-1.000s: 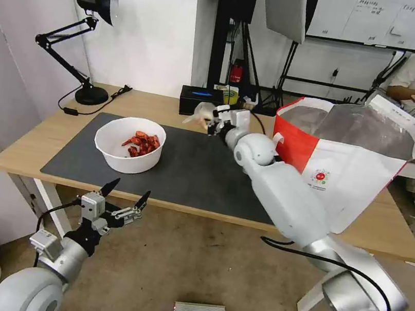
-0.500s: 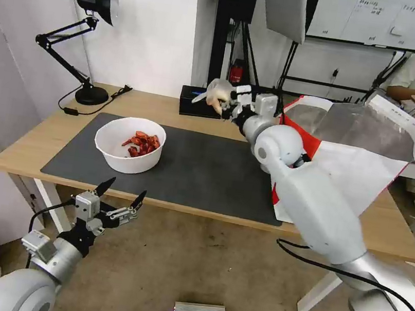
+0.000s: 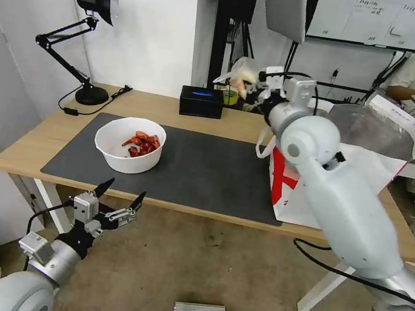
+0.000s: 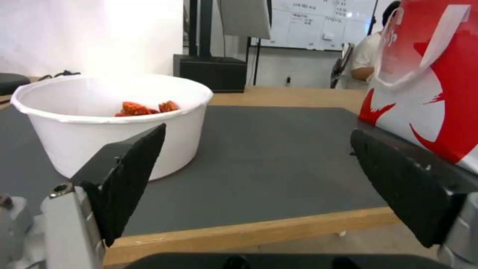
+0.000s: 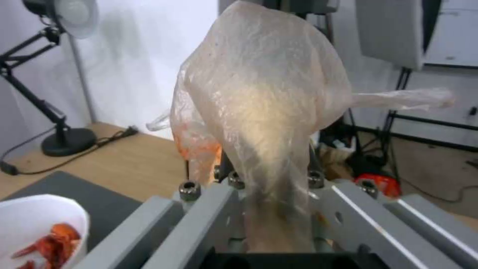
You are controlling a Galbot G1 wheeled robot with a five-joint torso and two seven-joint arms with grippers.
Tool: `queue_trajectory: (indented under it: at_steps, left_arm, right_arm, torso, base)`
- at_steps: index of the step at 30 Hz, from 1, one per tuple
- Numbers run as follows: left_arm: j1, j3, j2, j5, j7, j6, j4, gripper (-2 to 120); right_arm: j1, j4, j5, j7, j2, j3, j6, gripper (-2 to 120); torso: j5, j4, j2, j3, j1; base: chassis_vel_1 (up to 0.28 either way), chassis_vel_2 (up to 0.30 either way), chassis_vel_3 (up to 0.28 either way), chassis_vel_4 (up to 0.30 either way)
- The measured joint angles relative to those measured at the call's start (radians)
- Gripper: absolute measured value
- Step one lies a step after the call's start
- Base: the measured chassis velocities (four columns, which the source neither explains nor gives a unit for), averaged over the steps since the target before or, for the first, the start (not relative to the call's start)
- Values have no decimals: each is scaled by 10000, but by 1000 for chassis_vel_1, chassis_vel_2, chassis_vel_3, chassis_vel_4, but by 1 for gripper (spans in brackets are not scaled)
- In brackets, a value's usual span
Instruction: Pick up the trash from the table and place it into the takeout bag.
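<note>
My right gripper is shut on a small clear bag with an orange smear, held in the air over the back of the table, just left of the takeout bag. In the right wrist view the clear bag is pinched between the fingers of the right gripper. A white bowl of red crayfish shells sits on the dark mat. My left gripper is held open just in front of the table's front edge, facing the bowl.
A black tissue box stands at the back of the table, and a black desk lamp at its back left corner. The takeout bag stands on the mat's right end. A person sits behind at the far right.
My right arm has lifted the clear bag up off the mat's far edge and carried it right, toward the takeout bag's mouth. The left arm has barely moved.
</note>
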Motion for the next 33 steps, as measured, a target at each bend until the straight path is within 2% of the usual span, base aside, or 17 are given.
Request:
queue_trajectory:
  at_steps: [2, 3, 10, 19, 23, 26, 30, 33]
  left_arm:
    - [0, 0, 0, 0, 0, 0, 0, 100]
    - [-8, 27, -19, 10, 0, 0, 0, 100]
    - [-28, 51, -25, 28, 1, -4, 0, 100]
    - [-49, 120, -19, 62, 3, -4, -1, 100]
    - [-55, 145, -23, 68, 5, -8, -9, 100]
    - [-24, 148, -18, 71, 5, -12, -42, 100]
    - [-27, 160, -23, 71, 6, -13, -70, 100]
    - [-35, 175, -37, 73, 5, -13, -76, 100]
  right_arm:
    - [0, 0, 0, 0, 0, 0, 0, 4]
    - [-299, 447, 42, 144, -445, 308, -124, 4]
    - [-1047, 1369, 318, 564, -1364, 1120, -457, 4]
    - [-2028, 1743, 730, 1045, -1698, 2021, -640, 4]
    - [-2224, 1777, 1557, 1719, -1812, 2257, -744, 4]
    - [-2236, 1842, 2519, 3017, -1988, 2362, -795, 4]
    - [-2085, 1816, 3296, 3794, -2228, 2362, -799, 4]
    - [-2066, 1791, 3528, 3991, -2304, 2363, -799, 4]
  torso:
    - [0, 0, 0, 0, 0]
    - [1, -2, 0, 0, 0]
    - [1, -2, 0, 0, -1]
    - [1, -3, 0, 0, 1]
    - [-1, -1, 0, 0, 1]
    - [0, -2, 0, 0, 1]
    - [-3, 0, 0, 0, 1]
    - [0, -1, 0, 0, 1]
  base:
    - [0, 0, 0, 0]
    - [0, 0, 0, 0]
    - [0, 0, 0, 0]
    - [0, 0, 0, 0]
    - [0, 0, 0, 0]
    - [0, 0, 0, 0]
    - [0, 0, 0, 0]
    - [0, 0, 0, 0]
